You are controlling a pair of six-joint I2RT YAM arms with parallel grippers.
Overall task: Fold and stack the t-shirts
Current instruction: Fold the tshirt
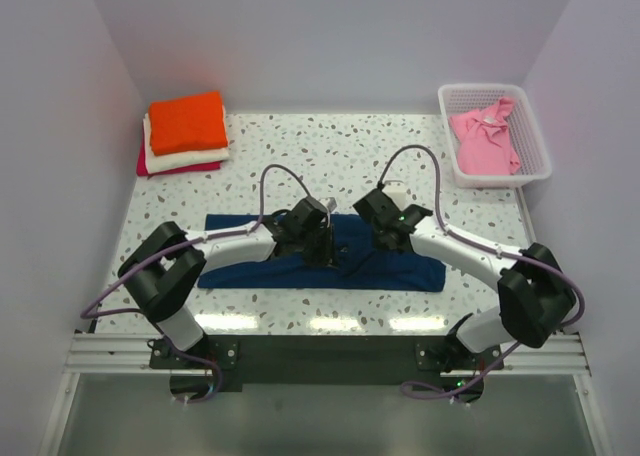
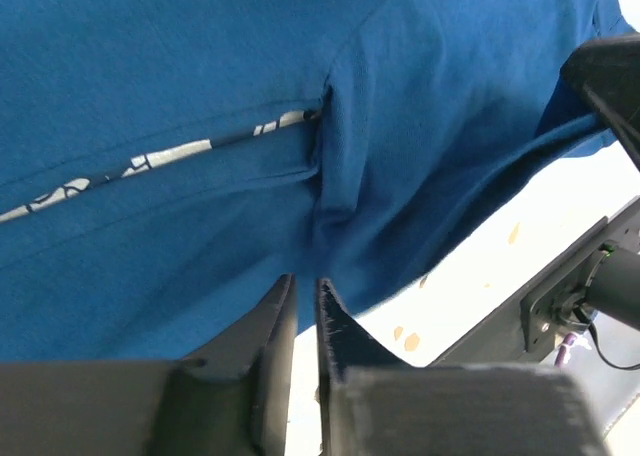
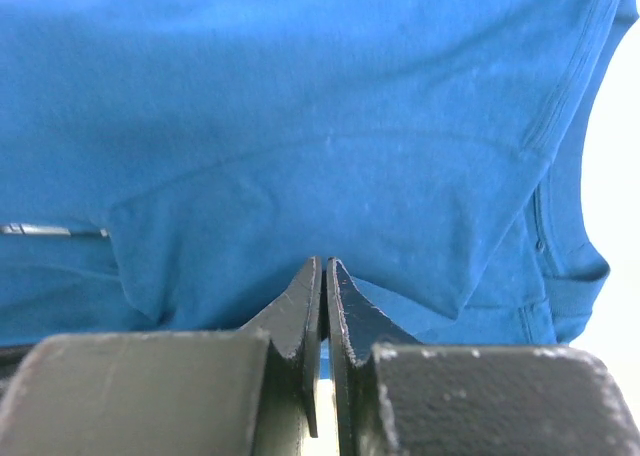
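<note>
The navy t-shirt (image 1: 300, 274) lies folded into a long band across the middle of the table. Its white graphic (image 2: 150, 161) peeks from a fold. My left gripper (image 1: 322, 254) sits on the band's middle; in the left wrist view its jaws (image 2: 305, 281) stand nearly closed on the cloth's near edge. My right gripper (image 1: 385, 244) is just to its right, shut on a fold of the navy shirt (image 3: 324, 264). Folded orange (image 1: 188, 121), cream (image 1: 185, 159) and magenta (image 1: 180, 168) tees are stacked at the back left. A pink tee (image 1: 485, 141) lies crumpled in the basket.
The white lattice basket (image 1: 495, 88) stands at the back right corner. White walls close in the table on three sides. The speckled tabletop (image 1: 330, 146) shows between the stack and the basket. The two wrists are close together over the shirt.
</note>
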